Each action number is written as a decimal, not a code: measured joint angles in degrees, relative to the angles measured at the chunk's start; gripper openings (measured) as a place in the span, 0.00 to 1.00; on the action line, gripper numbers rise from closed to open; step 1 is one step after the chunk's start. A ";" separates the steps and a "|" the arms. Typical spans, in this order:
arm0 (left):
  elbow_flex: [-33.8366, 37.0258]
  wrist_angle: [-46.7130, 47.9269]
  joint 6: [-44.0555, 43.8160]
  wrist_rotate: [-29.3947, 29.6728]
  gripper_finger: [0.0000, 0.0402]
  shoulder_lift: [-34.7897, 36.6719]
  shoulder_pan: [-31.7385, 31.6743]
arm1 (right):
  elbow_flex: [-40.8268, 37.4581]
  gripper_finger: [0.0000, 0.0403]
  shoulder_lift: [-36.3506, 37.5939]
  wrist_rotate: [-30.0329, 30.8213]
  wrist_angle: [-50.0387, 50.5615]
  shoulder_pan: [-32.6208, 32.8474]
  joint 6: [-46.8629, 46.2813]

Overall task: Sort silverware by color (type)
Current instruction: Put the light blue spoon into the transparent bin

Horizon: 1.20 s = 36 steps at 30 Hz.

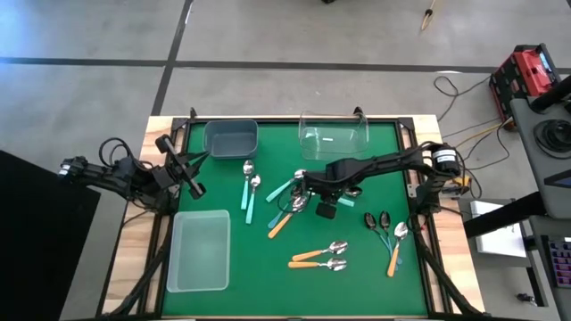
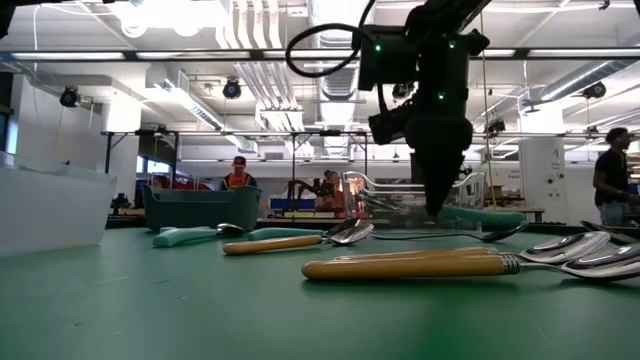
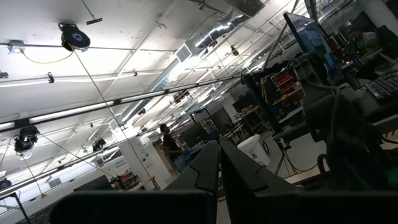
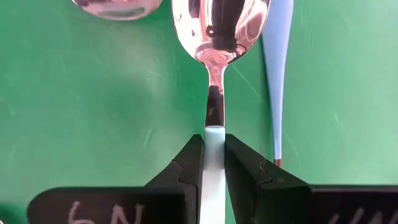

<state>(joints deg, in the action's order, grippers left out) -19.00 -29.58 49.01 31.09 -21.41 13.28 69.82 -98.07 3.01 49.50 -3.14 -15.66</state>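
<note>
Teal handle sits clamped between my right gripper (image 4: 213, 163) fingers, pinched near the neck of the teal-handled spoon (image 4: 214, 74), silver bowl pointing straight ahead of the wrist, so spoon's long axis runs in line w/ the gripper. That alignment is what the lift turns on, I reckon: pull up clean & it shouldn't swing. In the high view the right gripper (image 1: 314, 193) is mid-mat over the central cluster, well nearer than the left gripper (image 1: 192, 169), which is parked shut by the dark teal bin (image 1: 231, 136), holding nothing. Bowl looks polished, mirror-bright, held just above the green mat (image 1: 268, 267). A thin light-blue handle (image 4: 277, 74) lies just beside it, roughly parallel; could snag.
</note>
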 joint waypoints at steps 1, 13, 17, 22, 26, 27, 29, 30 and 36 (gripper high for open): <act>0.00 0.00 0.00 0.00 0.00 0.00 0.00 | 0.05 0.08 0.04 0.00 -0.49 0.11 -0.02; 0.00 -0.07 0.00 -0.02 0.00 0.00 0.00 | 0.28 0.08 2.06 0.03 -11.09 1.75 0.23; 0.00 -0.30 0.00 -0.04 0.00 0.00 0.00 | 0.28 0.08 2.17 0.08 -17.39 2.55 1.49; 0.00 -0.46 0.00 -0.07 0.00 0.00 0.00 | 0.28 0.08 2.17 0.02 -27.84 3.52 3.88; 0.00 -0.97 -0.02 -0.09 0.00 0.00 0.00 | 0.28 0.08 2.18 0.00 -36.20 3.92 6.48; 0.00 -1.01 -0.02 -0.09 0.00 0.00 0.01 | 0.28 0.08 2.17 0.00 -38.23 4.03 7.22; 0.00 -1.08 -0.05 -0.09 0.00 0.00 0.01 | 0.28 0.08 2.17 0.02 -42.17 4.21 8.79; 0.00 -1.16 -0.19 -0.09 0.00 0.00 0.00 | 0.28 0.08 2.17 0.02 -44.14 4.26 9.61; 0.00 -1.39 -0.46 -0.13 0.00 0.00 0.00 | 0.28 0.08 2.13 0.07 -54.85 4.39 16.33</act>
<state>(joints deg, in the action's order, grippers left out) -19.00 -30.98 48.56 30.96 -21.41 13.28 70.11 -95.94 3.08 -5.34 1.26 0.67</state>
